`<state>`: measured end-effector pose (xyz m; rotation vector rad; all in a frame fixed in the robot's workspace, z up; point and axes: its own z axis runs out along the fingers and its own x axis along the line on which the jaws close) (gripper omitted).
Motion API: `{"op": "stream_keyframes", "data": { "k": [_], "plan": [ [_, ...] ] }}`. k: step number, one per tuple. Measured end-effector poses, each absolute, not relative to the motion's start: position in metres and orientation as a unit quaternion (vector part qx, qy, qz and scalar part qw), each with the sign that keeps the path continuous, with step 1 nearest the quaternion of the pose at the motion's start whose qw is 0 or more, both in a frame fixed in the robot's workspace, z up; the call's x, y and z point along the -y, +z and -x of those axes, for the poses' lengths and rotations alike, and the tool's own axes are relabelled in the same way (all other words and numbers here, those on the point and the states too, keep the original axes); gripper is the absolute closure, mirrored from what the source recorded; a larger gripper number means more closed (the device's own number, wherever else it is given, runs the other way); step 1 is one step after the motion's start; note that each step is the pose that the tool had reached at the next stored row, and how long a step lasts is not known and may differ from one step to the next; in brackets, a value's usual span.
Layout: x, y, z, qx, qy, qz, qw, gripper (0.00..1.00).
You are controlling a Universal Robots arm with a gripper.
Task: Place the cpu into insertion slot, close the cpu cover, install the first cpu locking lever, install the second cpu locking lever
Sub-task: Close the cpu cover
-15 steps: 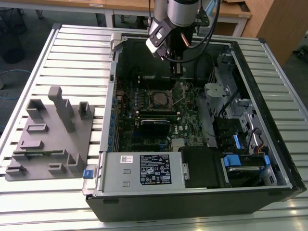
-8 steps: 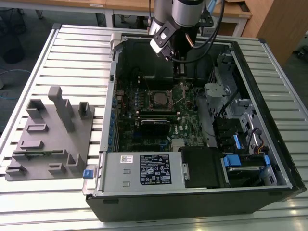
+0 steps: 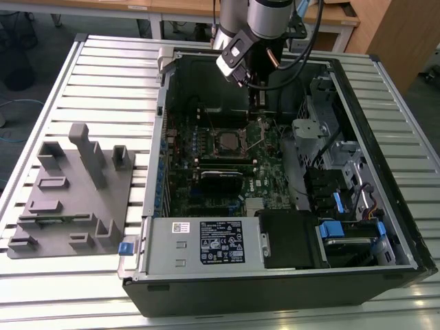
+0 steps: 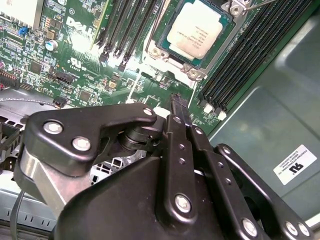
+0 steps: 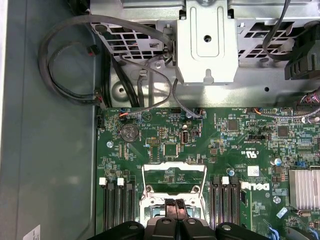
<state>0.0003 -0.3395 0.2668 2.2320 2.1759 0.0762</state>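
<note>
Second wrist view: fingers (image 4: 177,117) tight together, empty, near the seated cpu (image 4: 195,29).

I see the chip (image 4: 195,30), a small flat square with a pale silver-grey face, lying flat and seated in the slot (image 4: 192,72), whose silver rim and corner screws frame it near the middle of the green board (image 4: 75,60). The cover (image 5: 174,168), a thin silver frame with a wide window, is swung up off the slot, so the chip's face is bare. A thin wire lever (image 4: 252,4) juts free at one corner of the slot.
</note>
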Motion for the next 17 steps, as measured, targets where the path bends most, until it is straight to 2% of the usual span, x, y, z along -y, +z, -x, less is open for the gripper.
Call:
{"op": "stream_keyframes", "data": {
  "k": [17],
  "plan": [
    [0.3395, 0.2667, -0.0057, -0.698, 0.024, -0.716, 0.012, 0.90]
  ]
}}
